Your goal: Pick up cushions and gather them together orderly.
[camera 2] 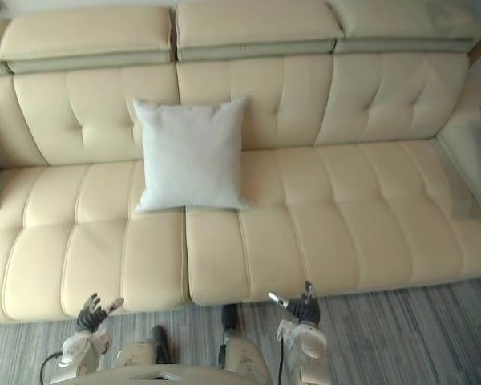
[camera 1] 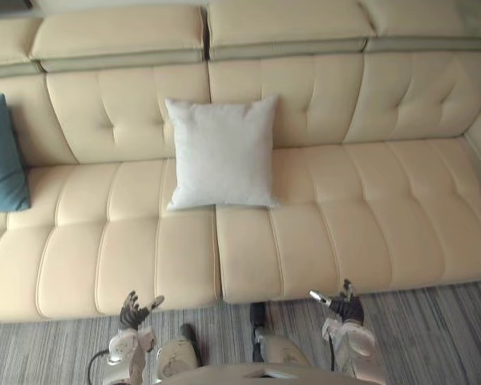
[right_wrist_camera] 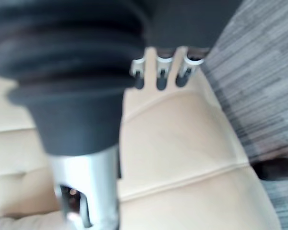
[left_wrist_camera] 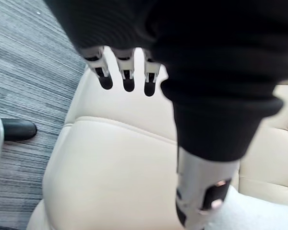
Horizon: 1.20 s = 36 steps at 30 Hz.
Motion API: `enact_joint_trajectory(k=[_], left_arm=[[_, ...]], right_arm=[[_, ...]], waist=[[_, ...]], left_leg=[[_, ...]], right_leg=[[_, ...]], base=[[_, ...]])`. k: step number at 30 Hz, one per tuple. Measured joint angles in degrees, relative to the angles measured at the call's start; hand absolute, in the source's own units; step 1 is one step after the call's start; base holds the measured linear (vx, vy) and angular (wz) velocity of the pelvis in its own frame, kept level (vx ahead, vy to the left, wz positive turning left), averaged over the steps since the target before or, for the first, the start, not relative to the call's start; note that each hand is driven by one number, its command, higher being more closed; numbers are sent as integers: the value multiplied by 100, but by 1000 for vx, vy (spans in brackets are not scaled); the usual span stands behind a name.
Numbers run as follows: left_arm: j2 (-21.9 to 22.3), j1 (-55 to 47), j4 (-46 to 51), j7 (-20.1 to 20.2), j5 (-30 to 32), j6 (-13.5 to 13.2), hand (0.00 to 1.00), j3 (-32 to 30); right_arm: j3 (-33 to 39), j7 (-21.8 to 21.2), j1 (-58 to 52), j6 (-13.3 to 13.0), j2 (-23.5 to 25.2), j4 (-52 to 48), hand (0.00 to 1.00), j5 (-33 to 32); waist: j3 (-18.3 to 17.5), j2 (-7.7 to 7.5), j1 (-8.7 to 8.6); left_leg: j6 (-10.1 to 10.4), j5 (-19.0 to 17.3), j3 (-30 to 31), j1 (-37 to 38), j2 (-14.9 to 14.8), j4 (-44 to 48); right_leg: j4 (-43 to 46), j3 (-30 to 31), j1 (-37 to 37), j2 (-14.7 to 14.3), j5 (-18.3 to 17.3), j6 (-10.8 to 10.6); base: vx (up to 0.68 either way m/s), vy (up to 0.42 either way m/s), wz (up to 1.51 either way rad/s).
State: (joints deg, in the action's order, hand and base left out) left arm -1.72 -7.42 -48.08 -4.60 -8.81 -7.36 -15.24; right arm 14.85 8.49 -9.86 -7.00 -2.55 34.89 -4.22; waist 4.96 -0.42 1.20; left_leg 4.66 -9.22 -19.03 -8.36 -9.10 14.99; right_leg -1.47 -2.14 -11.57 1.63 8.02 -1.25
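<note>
Two cushions sit on the cream sofa (camera 1: 345, 216) in the left eye view. The white cushion (camera 1: 223, 152) stands upright against the backrest near the middle. The teal cushion (camera 1: 2, 156) leans at the far left, well apart from it. The left hand (camera 1: 135, 311) and right hand (camera 1: 342, 305) hang low before the seat front, over the grey striped carpet (camera 1: 433, 329).

Right eye view: the white cushion's base straddles the seam between two seat sections.

Left wrist view: fingers (left_wrist_camera: 128, 74) straight, slightly spread, thumb (left_wrist_camera: 201, 191) apart, nothing held.

Right wrist view: fingers (right_wrist_camera: 161, 75) straight, relaxed, touching nothing.
</note>
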Motion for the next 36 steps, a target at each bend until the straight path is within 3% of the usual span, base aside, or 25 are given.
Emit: enact_joint_trajectory(k=[4,5,6,7,8,9,10,11,12,13,14,16,17,18,19,21,23,25,26,29,33,36], left_arm=[[8,8,-331,-9,63,10,0,-128],[25,10,-371,-10,60,20,0,-189],[75,-6,-382,-16,53,37,0,-300],[96,-11,-378,-21,49,40,0,-333],[103,-16,-429,-27,41,50,0,-402],[48,-11,-442,-67,11,81,0,-482],[7,15,-434,-92,6,88,0,-528],[85,77,-468,-120,0,127,0,-623],[131,91,-559,-119,-3,139,0,-624],[201,161,-656,-125,-9,129,0,-647],[161,245,-637,-154,-59,108,0,-573],[110,386,-682,-174,-81,130,0,-489],[215,421,-754,-181,-104,152,0,-367],[232,428,-753,-181,-103,153,0,-344],[328,504,-746,-215,-101,154,0,-197],[343,492,-680,-239,-88,153,0,-74],[338,463,-644,-248,-27,152,0,20],[335,473,-643,-248,10,154,0,38],[336,470,-642,-248,16,154,0,37],[351,446,-659,-240,22,159,0,32],[190,416,-664,-241,98,177,0,43],[161,447,-777,-239,239,195,0,62]], right_arm=[[5,-37,205,120,4,680,0,19],[10,-38,294,142,13,804,0,24],[88,-38,366,205,44,988,0,35],[119,-36,426,219,58,1080,0,61],[112,-36,507,231,113,1317,0,164],[113,-35,496,239,215,1473,0,229],[110,-39,461,239,241,1563,0,239],[80,-34,509,247,247,1674,0,241],[83,-32,591,238,211,1740,0,243],[120,-22,719,267,192,1837,0,244],[78,-12,794,310,216,1855,0,246],[-37,12,1008,331,160,1964,0,245],[-104,36,1209,320,42,1971,0,244],[-108,38,1222,322,30,1967,0,245],[-106,43,1222,340,-28,1969,0,245],[-65,48,1158,353,-7,1979,0,245],[-34,51,1089,355,-11,1977,0,246],[1,76,1061,360,-13,1967,0,246],[58,80,999,353,-17,1907,0,246],[128,76,886,347,14,1780,0,246],[258,53,539,375,344,1778,0,241],[339,46,533,381,369,1782,0,236]], waist=[[-31,-35,43],[-38,-36,49],[-88,36,66],[-80,70,87],[-96,11,103],[-117,-102,75],[-122,-181,51],[-155,-209,143],[-244,-105,211],[-279,-33,274],[-249,-250,184],[-216,-374,280],[-36,-69,331],[-15,-47,319],[103,107,313],[141,172,321],[161,139,313],[185,121,307],[195,89,304],[171,150,277],[12,-155,152],[20,-156,76]], left_leg=[[-38,-93,-149,130,-40,147],[-65,-107,-228,136,-67,215],[-121,-61,-326,128,-220,164],[-115,-55,-343,139,-279,169],[-111,-53,-367,250,-325,245],[-111,-77,-284,252,-290,475],[-102,-88,-254,242,-260,581],[-136,-107,-34,226,-221,399],[-188,-37,189,228,-130,39],[-76,290,155,258,-152,-257],[-92,527,260,185,94,-362],[-49,566,232,-119,91,-199],[-26,662,283,-296,-146,-113],[-28,684,291,-304,-165,-125],[3,813,323,-330,-228,-198],[14,1016,320,-287,-232,-397],[25,1098,364,-323,-220,-446],[-16,837,513,-403,-168,-82],[-24,385,733,-397,-48,490],[-3,-318,1115,-278,129,783],[-42,-343,727,-234,393,469],[-136,-403,250,-93,385,477]], right_leg=[[87,140,60,-21,-27,-25],[176,-95,27,37,-179,24],[627,-798,-87,159,-625,157],[1027,-1047,-191,274,-863,252],[2427,-1336,-436,594,-1094,216],[3180,-1404,-457,878,-1223,81],[3267,-1429,-472,836,-1206,57],[3111,-1391,-408,726,-1109,-47],[2580,-1271,-245,548,-1030,-191],[2908,-1165,-196,618,-1444,-137],[3388,-1157,-4,867,-1985,-180],[2250,-1138,335,675,-2138,-277],[1581,-1236,548,367,-1705,-187],[1492,-1258,579,337,-1664,-185],[1257,-1295,651,233,-1476,-148],[1289,-1307,545,218,-1426,-95],[1315,-1278,420,238,-1392,-35],[1386,-1208,310,310,-1364,28],[1494,-1103,227,424,-1345,19],[1457,-762,54,400,-1256,-129],[760,-297,35,476,-657,-177],[617,168,0,421,-287,-208]], base=[[-9,16,-22],[-50,18,-27],[-66,6,-24],[18,-15,-23],[56,-61,0],[71,-83,9],[-37,-98,9],[-122,-56,-10],[-175,-64,-23],[-122,-111,21],[-71,-150,26],[-112,-179,-2],[-195,-137,-26],[-235,-85,-6],[-245,-66,9],[-238,-49,3],[-212,-5,-12],[-154,101,-40],[-134,182,-64],[-107,201,-70],[-43,155,-48],[24,117,-76]])
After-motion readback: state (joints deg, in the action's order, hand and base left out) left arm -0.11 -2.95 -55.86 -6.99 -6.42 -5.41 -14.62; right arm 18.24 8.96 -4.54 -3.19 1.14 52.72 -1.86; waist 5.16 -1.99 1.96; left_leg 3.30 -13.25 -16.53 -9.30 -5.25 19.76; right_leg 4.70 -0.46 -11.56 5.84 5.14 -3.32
